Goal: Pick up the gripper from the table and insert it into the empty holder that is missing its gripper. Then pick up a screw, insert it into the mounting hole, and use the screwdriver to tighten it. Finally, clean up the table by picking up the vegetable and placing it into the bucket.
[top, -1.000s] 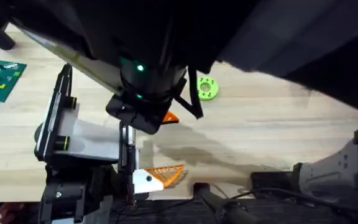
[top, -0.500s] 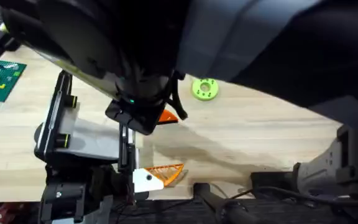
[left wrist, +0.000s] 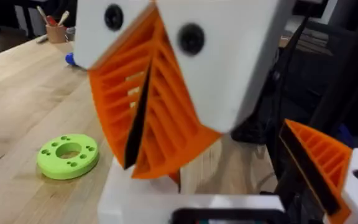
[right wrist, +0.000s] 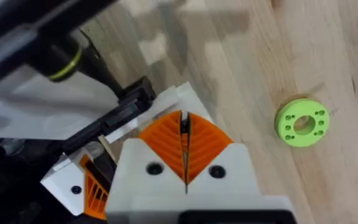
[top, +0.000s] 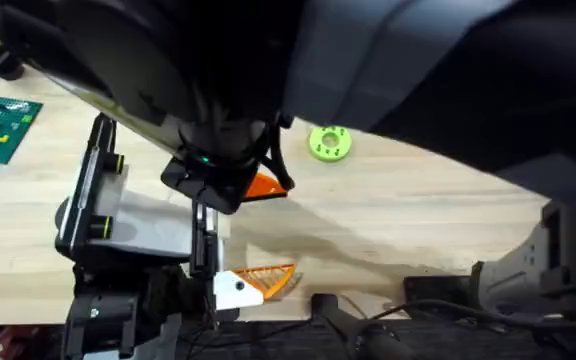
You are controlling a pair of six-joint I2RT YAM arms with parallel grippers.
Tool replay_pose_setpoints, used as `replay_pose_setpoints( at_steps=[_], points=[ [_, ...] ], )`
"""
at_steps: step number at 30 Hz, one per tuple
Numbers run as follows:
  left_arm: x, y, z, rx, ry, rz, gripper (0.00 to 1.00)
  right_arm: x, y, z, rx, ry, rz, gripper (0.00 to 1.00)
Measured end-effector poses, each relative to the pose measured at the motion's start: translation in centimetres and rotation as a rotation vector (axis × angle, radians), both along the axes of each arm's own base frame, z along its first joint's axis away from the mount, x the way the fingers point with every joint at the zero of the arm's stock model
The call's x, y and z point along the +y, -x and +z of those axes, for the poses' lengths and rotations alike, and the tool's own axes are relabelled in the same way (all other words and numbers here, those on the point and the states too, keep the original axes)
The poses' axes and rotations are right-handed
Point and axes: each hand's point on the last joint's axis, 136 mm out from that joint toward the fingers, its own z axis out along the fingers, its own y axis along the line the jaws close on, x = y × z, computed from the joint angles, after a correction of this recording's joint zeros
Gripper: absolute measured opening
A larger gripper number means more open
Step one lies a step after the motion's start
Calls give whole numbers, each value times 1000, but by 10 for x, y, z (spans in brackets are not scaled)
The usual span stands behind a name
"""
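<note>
Right gripper (right wrist: pixel 184 121): white body, 2 orange ribbed pads (right wrist: pixel 207 140) pressed together, a narrow dark slit left between them. Whether anything is clamped in that slit cannot be told. The tips are pointed down at the front of the grey-and-black gripper body (top: pixel 98 215), which is marked by yellow-green rings and stands at the left of the table (top: pixel 418 220).

The holder (top: pixel 203 240), a black rail, is seen on the front of that body. A white block, apparently the base of the gripper (right wrist: pixel 190 99), is seen just beyond the pad tips, against the black rail; its orange wedge is hidden behind the pads. In the overhead view an orange patch is noted under the right arm's wrist, just beside the rail; it cannot be told whether it belongs to the pads or to the wedge.

The matching lattice finger (top: pixel 268 278) on its white block is noted near the table's front edge, beside the rail's near end.

1 green disc with holes (top: pixel 330 142) lies flat, well apart, farther back. 1 green toy-brick baseplate with coloured bricks lies at the far left.
</note>
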Motion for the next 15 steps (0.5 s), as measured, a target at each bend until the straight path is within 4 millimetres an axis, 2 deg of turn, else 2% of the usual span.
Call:
replay_pose_setpoints(
  at_steps=[15],
  points=[
    [0, 0, 0, 1, 0, 0, 988, -6, 2, -1, 10, 26, 0, 7]
  ],
)
